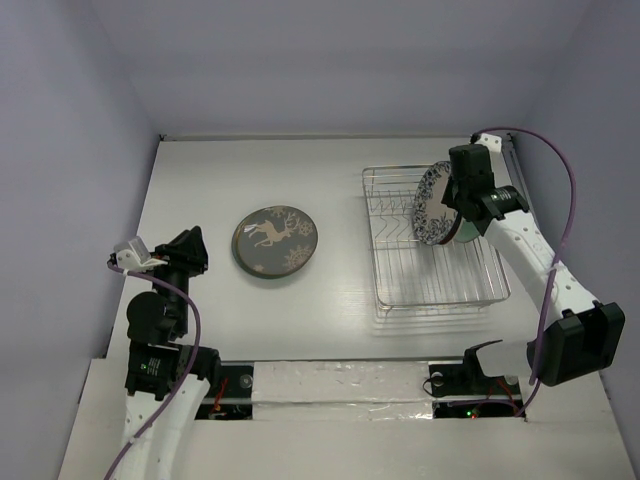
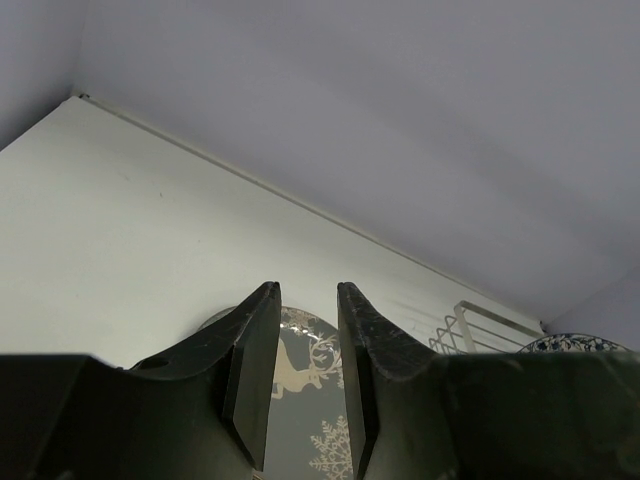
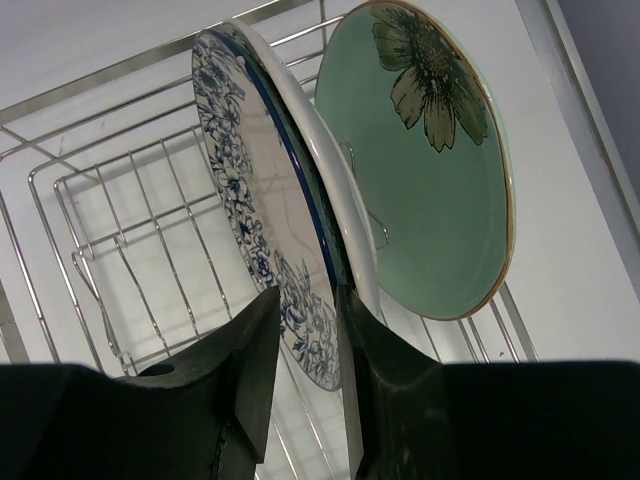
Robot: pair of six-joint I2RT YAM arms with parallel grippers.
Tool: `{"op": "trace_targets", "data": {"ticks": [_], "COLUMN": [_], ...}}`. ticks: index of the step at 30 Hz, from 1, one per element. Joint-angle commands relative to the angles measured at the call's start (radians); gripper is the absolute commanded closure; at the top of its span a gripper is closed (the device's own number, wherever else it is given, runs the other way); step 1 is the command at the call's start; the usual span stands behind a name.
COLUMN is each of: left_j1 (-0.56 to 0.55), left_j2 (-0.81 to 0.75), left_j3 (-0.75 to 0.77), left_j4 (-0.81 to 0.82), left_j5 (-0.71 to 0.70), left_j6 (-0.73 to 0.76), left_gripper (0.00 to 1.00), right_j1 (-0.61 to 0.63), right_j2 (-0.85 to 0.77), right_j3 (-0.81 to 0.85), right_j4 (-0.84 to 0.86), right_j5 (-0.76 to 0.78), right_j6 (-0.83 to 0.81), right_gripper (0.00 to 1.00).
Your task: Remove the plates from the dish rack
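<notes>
The white plate with blue floral rim (image 3: 250,200) is standing on edge in the dish rack (image 3: 120,200), propped between the wires, with the green flowered plate (image 3: 430,200) just behind. The right tool (image 3: 310,295) is straddling its rim for a lift; I cannot tell if it is pinching. The left tool (image 2: 308,290), slightly spread and empty, is hovering near the deer plate (image 1: 275,241), which is lying flat on the counter (image 1: 200,180).

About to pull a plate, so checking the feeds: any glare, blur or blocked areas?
Top view: even soft light, sharp, faint shadows under the rack. Left wrist view: the dark left end effector blocks the bottom, the deer plate barely shows. Right wrist view: floral plate sharp, mild sheen; right end effector nearly black.
</notes>
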Motion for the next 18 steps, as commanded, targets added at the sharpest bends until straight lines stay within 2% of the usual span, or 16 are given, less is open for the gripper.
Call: {"op": "trace_targets", "data": {"ticks": [1, 8, 18], "left_j1": [-0.006, -0.006, -0.006], "left_j2": [-0.008, -0.004, -0.001], "left_j3": [0.017, 0.017, 0.017], "left_j4": [0.05, 0.05, 0.051], "left_j5": [0.004, 0.004, 0.004], "left_j6": [0.004, 0.004, 0.004], "left_gripper": [0.74, 0.73, 0.73], "right_j1": [-0.018, -0.018, -0.018], "right_j2": [0.012, -0.002, 0.07], "right_j3": [0.017, 0.014, -0.015], "right_j4": [0.001, 0.004, 0.036], "right_j5": [0.043, 0.044, 0.047], "right_j6": [-0.02, -0.03, -0.043], "right_gripper": [0.65, 0.67, 0.68]}}
